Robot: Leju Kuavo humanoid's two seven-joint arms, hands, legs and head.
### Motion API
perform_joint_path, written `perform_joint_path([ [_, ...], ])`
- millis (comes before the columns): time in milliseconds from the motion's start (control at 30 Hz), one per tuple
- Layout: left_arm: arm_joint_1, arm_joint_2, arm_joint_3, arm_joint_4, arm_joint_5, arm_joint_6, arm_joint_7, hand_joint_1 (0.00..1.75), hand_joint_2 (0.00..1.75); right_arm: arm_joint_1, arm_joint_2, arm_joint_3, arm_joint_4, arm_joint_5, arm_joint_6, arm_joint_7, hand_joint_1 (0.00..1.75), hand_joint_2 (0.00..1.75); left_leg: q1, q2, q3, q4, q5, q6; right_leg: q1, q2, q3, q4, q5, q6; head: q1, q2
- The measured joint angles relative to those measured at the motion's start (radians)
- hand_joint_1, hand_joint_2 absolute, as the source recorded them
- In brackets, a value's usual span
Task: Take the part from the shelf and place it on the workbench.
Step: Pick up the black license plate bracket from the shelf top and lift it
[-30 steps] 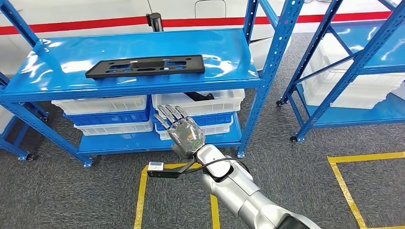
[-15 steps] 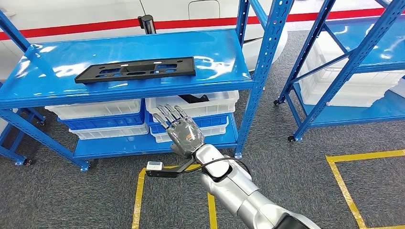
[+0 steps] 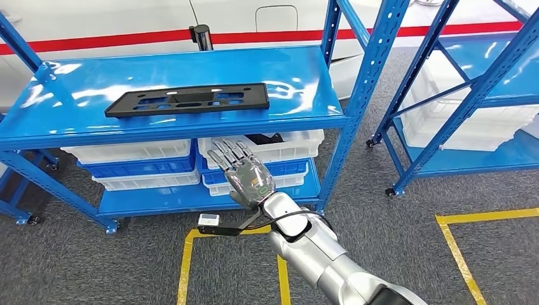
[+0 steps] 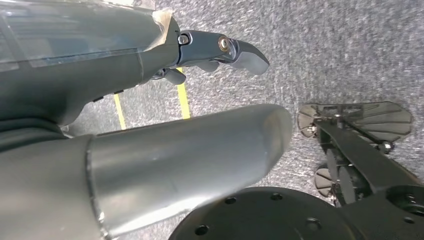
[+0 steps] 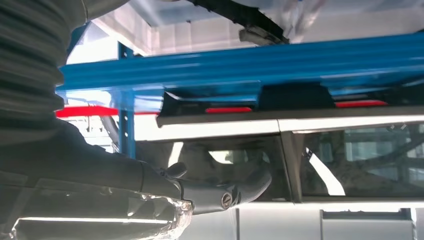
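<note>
The part (image 3: 187, 100) is a long flat black plate with cut-outs, lying on the top level of the blue shelf (image 3: 299, 82), left of centre. My right hand (image 3: 245, 171) is raised in front of the shelf, below the top level's front edge and a little right of the part, with its fingers spread and holding nothing. From the right wrist view the part's dark edge (image 5: 220, 97) shows above the blue shelf beam, with my fingers (image 5: 240, 187) apart from it. My left hand (image 4: 215, 50) hangs over the grey carpet, holding nothing.
White bins (image 3: 127, 152) and blue bins (image 3: 146, 165) are stacked on the lower shelf level; one bin (image 3: 279, 143) holds dark parts. A second blue shelf (image 3: 470, 82) with white bins stands at the right. Yellow floor tape (image 3: 184, 267) marks the carpet. A white vehicle (image 3: 127, 25) stands behind.
The whole picture has shifted slightly, so the camera moved. My right hand stays raised and spread in front of the shelf. The part has not moved on the shelf.
</note>
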Motion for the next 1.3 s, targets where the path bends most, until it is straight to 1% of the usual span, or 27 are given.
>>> perform_joint_path([
  [67, -0.001, 0.001, 0.000, 0.000, -0.001, 0.000, 0.000, 0.00, 0.00, 0.001, 0.001, 0.000, 0.000, 0.001, 0.000, 0.000, 0.00, 1.75, 0.003, 0.001, 0.002, 0.000, -0.005, -0.010, 0.003, 0.003, 0.003, -0.002, -0.002, -0.021, -0.002, 0.000],
  [133, -0.001, 0.001, 0.001, 0.000, -0.001, 0.000, 0.000, 0.00, 0.00, 0.000, 0.004, 0.000, 0.000, 0.004, 0.000, -0.002, 0.00, 1.75, 0.009, 0.002, -0.005, 0.020, -0.021, -0.020, 0.001, 0.005, 0.008, -0.004, -0.004, -0.035, -0.003, 0.000],
  [200, -0.002, 0.000, 0.001, 0.000, 0.000, 0.000, 0.000, 0.00, 0.00, -0.001, 0.008, 0.000, 0.000, 0.006, 0.000, -0.005, 0.00, 1.75, 0.013, 0.003, -0.051, 0.114, -0.069, -0.029, -0.002, 0.006, 0.016, -0.005, -0.009, -0.047, -0.004, 0.000],
  [267, -0.001, -0.001, 0.001, 0.000, 0.000, 0.000, 0.000, 0.00, 0.00, 0.000, 0.011, 0.000, 0.000, 0.006, 0.000, -0.006, 0.00, 1.75, 0.014, 0.004, -0.127, 0.250, -0.120, -0.035, 0.001, 0.005, 0.020, -0.005, -0.014, -0.054, -0.005, 0.000],
  [300, 0.001, -0.001, 0.002, 0.000, 0.000, 0.001, 0.000, 0.00, 0.00, 0.000, 0.011, 0.000, 0.000, 0.006, 0.001, -0.006, 0.00, 1.75, 0.014, 0.004, -0.155, 0.289, -0.124, -0.036, 0.002, 0.005, 0.022, -0.005, -0.016, -0.055, -0.005, 0.000],
  [333, 0.002, -0.002, 0.003, 0.000, 0.000, 0.002, 0.000, 0.00, 0.00, 0.001, 0.012, 0.000, 0.001, 0.006, 0.001, -0.006, 0.00, 1.75, 0.014, 0.004, -0.166, 0.293, -0.109, -0.035, 0.003, 0.006, 0.025, -0.005, -0.018, -0.056, -0.005, 0.000],
  [367, 0.003, -0.002, 0.005, 0.000, 0.000, 0.002, 0.000, 0.00, 0.00, 0.001, 0.013, 0.000, 0.001, 0.006, 0.001, -0.007, 0.00, 1.75, 0.014, 0.004, -0.156, 0.256, -0.075, -0.031, 0.004, 0.007, 0.029, -0.005, -0.020, -0.057, -0.005, 0.000],
  [433, 0.003, -0.001, 0.009, 0.000, 0.000, 0.003, 0.000, 0.00, 0.00, -0.001, 0.016, 0.000, 0.001, 0.005, 0.001, -0.009, 0.00, 1.75, 0.012, 0.004, -0.098, 0.121, 0.001, -0.021, 0.006, 0.009, 0.037, -0.005, -0.025, -0.054, -0.005, 0.000],
  [467, 0.003, -0.001, 0.011, 0.000, 0.000, 0.003, 0.000, 0.00, 0.00, -0.003, 0.018, 0.000, 0.001, 0.004, 0.001, -0.009, 0.00, 1.75, 0.010, 0.004, -0.072, 0.064, 0.021, -0.017, 0.010, 0.010, 0.039, -0.005, -0.028, -0.051, -0.005, 0.000],
  [500, 0.002, -0.001, 0.012, 0.000, 0.000, 0.003, 0.000, 0.00, 0.00, -0.005, 0.020, 0.000, 0.001, 0.004, 0.002, -0.010, 0.00, 1.75, 0.007, 0.004, -0.057, 0.030, 0.028, -0.013, 0.012, 0.011, 0.040, -0.004, -0.030, -0.048, -0.005, 0.000],
  [533, 0.002, -0.002, 0.014, 0.000, 0.000, 0.003, 0.000, 0.00, 0.00, -0.007, 0.021, 0.000, 0.001, 0.002, 0.002, -0.010, 0.00, 1.75, 0.004, 0.004, -0.051, 0.017, 0.026, -0.010, 0.014, 0.012, 0.039, -0.004, -0.032, -0.044, -0.005, 0.000],
  [600, 0.003, -0.002, 0.017, 0.000, 0.000, 0.003, 0.000, 0.00, 0.00, -0.008, 0.022, 0.001, 0.001, 0.000, 0.003, -0.013, 0.00, 1.75, 0.000, 0.003, -0.051, 0.016, 0.023, -0.003, 0.011, 0.011, 0.040, -0.008, -0.033, -0.036, -0.005, 0.000],
  [700, 0.007, -0.004, 0.018, 0.000, 0.000, 0.003, 0.000, 0.00, 0.00, -0.009, 0.025, 0.001, 0.001, -0.001, 0.005, -0.015, 0.00, 1.75, 0.005, 0.005, -0.029, -0.005, 0.031, 0.014, 0.013, 0.009, 0.036, 0.003, -0.043, -0.023, -0.003, 0.000],
  [767, 0.006, -0.004, 0.018, 0.000, 0.000, 0.003, 0.000, 0.00, 0.00, -0.011, 0.025, 0.001, 0.001, -0.002, 0.005, -0.016, 0.00, 1.75, 0.005, 0.006, -0.020, -0.012, 0.033, 0.022, 0.013, 0.007, 0.000, 0.078, -0.075, -0.027, -0.002, 0.000],
  [833, 0.006, -0.004, 0.018, 0.000, 0.000, 0.003, 0.000, 0.00, 0.00, -0.009, 0.022, 0.001, 0.001, -0.002, 0.006, -0.016, 0.00, 1.75, 0.004, 0.005, -0.017, -0.012, 0.029, 0.027, 0.013, 0.007, -0.073, 0.210, -0.121, -0.031, -0.001, 0.000],
  [867, 0.006, -0.004, 0.018, 0.000, 0.000, 0.003, 0.000, 0.00, 0.00, -0.006, 0.020, 0.001, 0.002, -0.003, 0.007, -0.016, 0.00, 1.75, 0.004, 0.004, -0.015, -0.012, 0.026, 0.028, 0.012, 0.007, -0.104, 0.258, -0.131, -0.029, -0.002, 0.000],
  [900, 0.007, -0.004, 0.018, 0.000, -0.001, 0.002, 0.000, 0.00, 0.00, -0.004, 0.017, 0.001, 0.002, -0.004, 0.007, -0.016, 0.00, 1.75, 0.003, 0.003, -0.012, -0.012, 0.023, 0.027, 0.012, 0.007, -0.117, 0.271, -0.126, -0.023, -0.001, 0.000],
  [933, 0.007, -0.005, 0.018, 0.000, -0.001, 0.001, 0.000, 0.00, 0.00, -0.003, 0.016, 0.001, 0.003, -0.005, 0.007, -0.016, 0.00, 1.75, 0.004, 0.002, -0.007, -0.011, 0.019, 0.025, 0.011, 0.007, -0.107, 0.239, -0.104, -0.014, -0.001, 0.000],
  [967, 0.007, -0.005, 0.018, 0.000, -0.001, 0.000, 0.001, 0.00, 0.00, -0.002, 0.015, 0.001, 0.003, -0.007, 0.007, -0.016, 0.00, 1.75, 0.004, 0.000, -0.001, -0.010, 0.014, 0.022, 0.009, 0.006, -0.079, 0.174, -0.070, -0.005, -0.001, 0.000],
  [1000, 0.007, -0.005, 0.018, 0.000, -0.001, -0.001, 0.001, 0.00, 0.00, -0.003, 0.015, 0.001, 0.003, -0.008, 0.007, -0.016, 0.00, 1.75, 0.003, -0.001, 0.006, -0.009, 0.007, 0.018, 0.008, 0.004, -0.045, 0.101, -0.039, 0.000, -0.002, 0.000],
  [1033, 0.007, -0.005, 0.019, 0.000, -0.001, -0.002, 0.001, 0.00, 0.00, -0.003, 0.015, 0.001, 0.003, -0.009, 0.007, -0.017, 0.00, 1.75, 0.002, -0.002, 0.010, -0.007, 0.001, 0.012, 0.007, 0.003, -0.015, 0.040, -0.015, -0.001, -0.002, 0.000],
  [1067, 0.006, -0.004, 0.019, 0.000, -0.001, -0.002, 0.001, 0.00, 0.00, -0.004, 0.016, 0.001, 0.003, -0.010, 0.007, -0.017, 0.00, 1.75, 0.000, -0.002, 0.012, -0.005, -0.004, 0.007, 0.007, 0.002, 0.003, 0.005, -0.004, -0.006, -0.002, 0.000],
  [1100, 0.005, -0.004, 0.019, 0.000, -0.001, -0.002, 0.001, 0.00, 0.00, -0.005, 0.016, 0.001, 0.004, -0.011, 0.007, -0.017, 0.00, 1.75, 0.000, -0.002, 0.013, -0.004, -0.008, 0.002, 0.009, 0.002, 0.010, -0.006, -0.003, -0.014, -0.002, 0.000],
  [1200, 0.005, -0.003, 0.019, 0.000, -0.001, -0.002, 0.001, 0.00, 0.00, -0.008, 0.018, 0.001, 0.004, -0.012, 0.007, -0.018, 0.00, 1.75, 0.005, 0.000, 0.011, 0.003, -0.019, -0.013, 0.008, 0.006, 0.016, -0.010, -0.005, -0.034, -0.003, 0.000],
  [1233, 0.005, -0.003, 0.019, 0.000, -0.001, -0.002, 0.001, 0.00, 0.00, -0.010, 0.019, 0.001, 0.004, -0.012, 0.007, -0.018, 0.00, 1.75, 0.007, 0.001, 0.001, 0.026, -0.032, -0.018, 0.005, 0.007, 0.020, -0.012, -0.007, -0.041, -0.004, 0.000],
  [1267, 0.004, -0.002, 0.019, 0.000, -0.001, -0.002, 0.002, 0.00, 0.00, -0.011, 0.021, 0.001, 0.004, -0.012, 0.007, -0.018, 0.00, 1.75, 0.009, 0.002, -0.021, 0.070, -0.054, -0.024, 0.002, 0.007, 0.025, -0.013, -0.009, -0.047, -0.005, 0.000],
  [1300, 0.005, -0.003, 0.019, 0.000, -0.001, -0.002, 0.002, 0.00, 0.00, -0.011, 0.022, 0.001, 0.004, -0.012, 0.007, -0.018, 0.00, 1.75, 0.011, 0.003, -0.056, 0.135, -0.081, -0.028, 0.003, 0.007, 0.028, -0.013, -0.012, -0.051, -0.005, 0.000],
])
